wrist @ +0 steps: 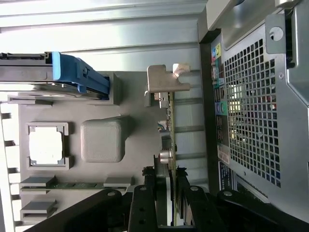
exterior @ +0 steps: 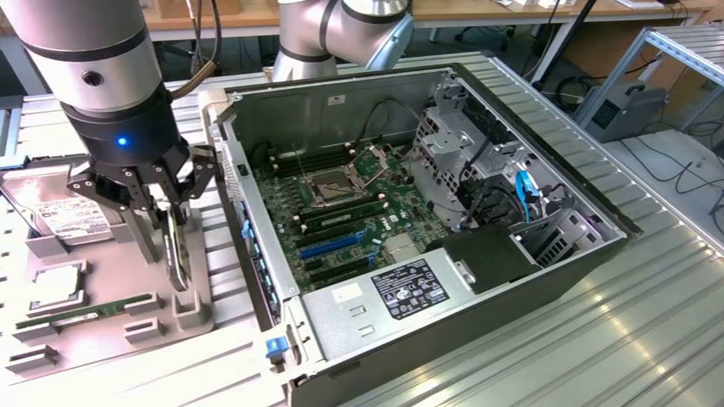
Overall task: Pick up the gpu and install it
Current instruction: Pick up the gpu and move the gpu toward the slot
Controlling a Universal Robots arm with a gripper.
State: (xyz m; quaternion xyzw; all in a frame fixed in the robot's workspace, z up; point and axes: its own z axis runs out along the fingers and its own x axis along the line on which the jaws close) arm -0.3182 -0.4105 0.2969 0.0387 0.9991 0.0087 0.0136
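The gpu (exterior: pixel 176 259) stands on its long edge over the grey parts tray (exterior: pixel 108 254), beside the open computer case (exterior: pixel 543 280). In the wrist view the gpu (wrist: pixel 166 121) appears edge-on, a thin green board with its pale metal end bracket (wrist: pixel 161 83) at the far end. My gripper (exterior: pixel 161 248) reaches straight down onto it, and the black fingers (wrist: pixel 145 193) press on both faces of the card, so the gripper (wrist: pixel 166 182) is shut on the gpu. I cannot tell whether the card's lower edge still touches the tray.
On the tray lie a hard drive (exterior: pixel 57 212) in a blue carrier (wrist: pixel 77 72), a processor (wrist: pixel 46 147) and a memory stick (exterior: pixel 91 307). Inside the case, the motherboard's blue and black expansion slots (exterior: pixel 334 246) face up. The perforated rear of the case (wrist: pixel 251 111) stands close beside the card.
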